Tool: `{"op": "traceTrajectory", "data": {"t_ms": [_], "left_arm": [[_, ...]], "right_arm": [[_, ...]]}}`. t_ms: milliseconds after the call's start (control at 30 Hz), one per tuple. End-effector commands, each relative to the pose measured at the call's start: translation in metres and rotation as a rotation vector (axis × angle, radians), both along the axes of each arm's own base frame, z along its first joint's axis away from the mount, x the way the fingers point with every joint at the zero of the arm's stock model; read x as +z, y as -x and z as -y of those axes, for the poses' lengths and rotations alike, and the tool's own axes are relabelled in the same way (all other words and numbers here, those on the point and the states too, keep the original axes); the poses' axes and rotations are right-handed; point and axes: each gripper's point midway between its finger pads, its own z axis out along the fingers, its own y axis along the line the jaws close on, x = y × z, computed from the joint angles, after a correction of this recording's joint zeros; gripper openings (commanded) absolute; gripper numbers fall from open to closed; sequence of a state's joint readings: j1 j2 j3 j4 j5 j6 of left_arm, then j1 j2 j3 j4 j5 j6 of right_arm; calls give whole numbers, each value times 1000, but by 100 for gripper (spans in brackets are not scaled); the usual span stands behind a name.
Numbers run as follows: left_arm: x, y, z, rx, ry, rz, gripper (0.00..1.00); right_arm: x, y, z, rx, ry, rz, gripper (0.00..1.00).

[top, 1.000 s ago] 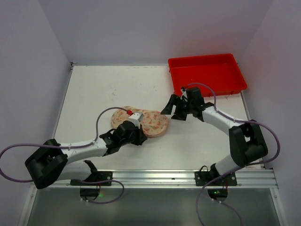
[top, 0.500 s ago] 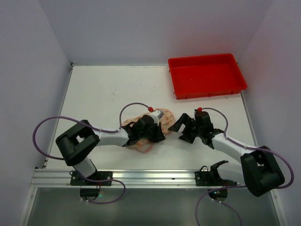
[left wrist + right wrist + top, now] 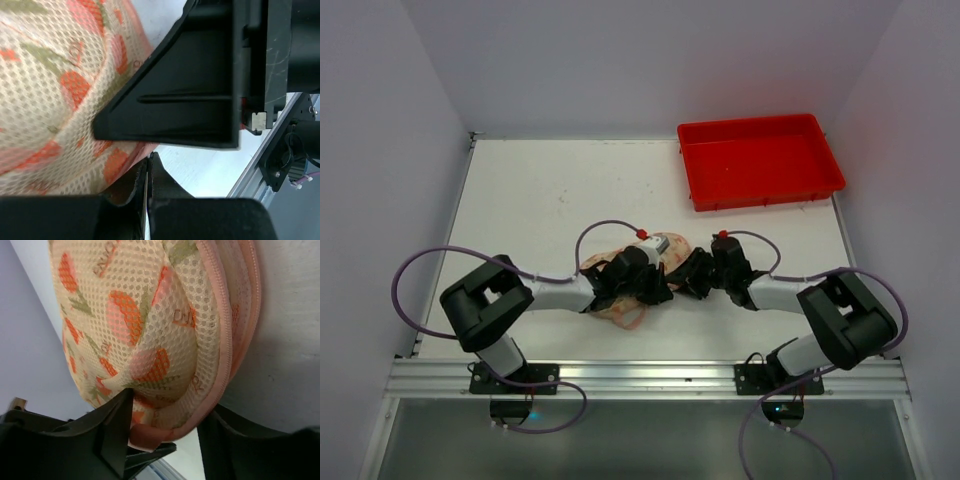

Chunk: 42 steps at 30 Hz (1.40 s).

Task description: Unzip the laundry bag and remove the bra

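Observation:
The laundry bag (image 3: 622, 314), cream mesh with orange-pink flowers and pink zip edging, lies at the table's middle front, mostly hidden under my two grippers in the top view. My left gripper (image 3: 655, 287) is shut on the bag's pink edge (image 3: 131, 156), and the mesh lobe (image 3: 50, 85) fills the left of its wrist view. My right gripper (image 3: 694, 281) is open, its jaws on either side of the bag's end (image 3: 150, 340), with a pink tab (image 3: 145, 436) between them. The two grippers meet tip to tip. No bra shows.
A red plastic tray (image 3: 692, 168) stands at the back right. The metal rail (image 3: 640, 375) runs along the table's front edge, close in front of both arms. White walls close in the left, right and back sides.
The right gripper has come from near the tray down onto the bag's end. The left gripper dragged the bag to the right in the last second.

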<state>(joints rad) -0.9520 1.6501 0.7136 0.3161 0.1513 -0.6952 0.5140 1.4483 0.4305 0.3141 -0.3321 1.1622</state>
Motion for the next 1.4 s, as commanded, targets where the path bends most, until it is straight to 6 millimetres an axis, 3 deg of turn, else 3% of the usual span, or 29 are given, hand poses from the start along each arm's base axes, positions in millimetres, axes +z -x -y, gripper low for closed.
{"op": "traceTrajectory", "data": {"t_ms": [0,67,133,200,267,467,600,733,767,867,900,933,1000,1033,1067,1133,1167,1200,1233,1300,1367], "left_arm": [[17,-1,4,7,60,36,0],[16,0,-1,22,55,39,0],[10,1,-12,48,27,39,0],[0,5,-25,62,-14,33,0],[2,4,-34,89,-24,49,0],[-14,6,-86,207,-139,51,0],[-16,6,-117,276,-211,67,0],[-7,1,-138,320,-263,133,0],[-15,7,-150,318,-316,116,0],[-16,10,-159,319,-331,131,0],[-16,11,-159,316,-329,135,0],[-14,12,-157,308,-313,135,0],[-11,12,-148,288,-268,134,0],[-11,12,-145,280,-261,127,0],[0,6,-132,278,-200,149,0],[-2,7,-120,245,-175,128,0],[9,1,-108,236,-134,141,0],[4,4,-100,206,-132,118,0],[12,-1,-89,193,-106,123,0],[12,-1,-72,146,-79,105,0],[25,-7,-54,125,-27,116,0]], "right_arm": [[13,-12,-13,-13,-71,32,39],[12,-14,-8,-30,-55,35,13],[12,-14,-2,-32,-26,36,0],[18,-19,6,-38,0,70,0],[25,-23,13,-48,17,85,0],[33,-35,32,-57,64,113,0],[48,-49,27,3,100,171,0],[40,-58,26,55,126,132,0],[40,-61,26,66,133,140,0],[43,-72,26,73,165,160,0],[48,-78,25,75,165,179,2],[46,-75,25,84,175,156,17],[53,-77,24,92,168,171,37],[55,-76,24,91,167,176,59],[65,-76,25,83,160,201,68],[69,-72,29,56,161,210,88],[81,-70,30,35,138,234,93],[76,-64,33,18,137,226,96],[77,-60,34,6,125,227,99],[79,-49,34,-25,78,229,99],[78,-39,31,-47,29,208,99]]}}
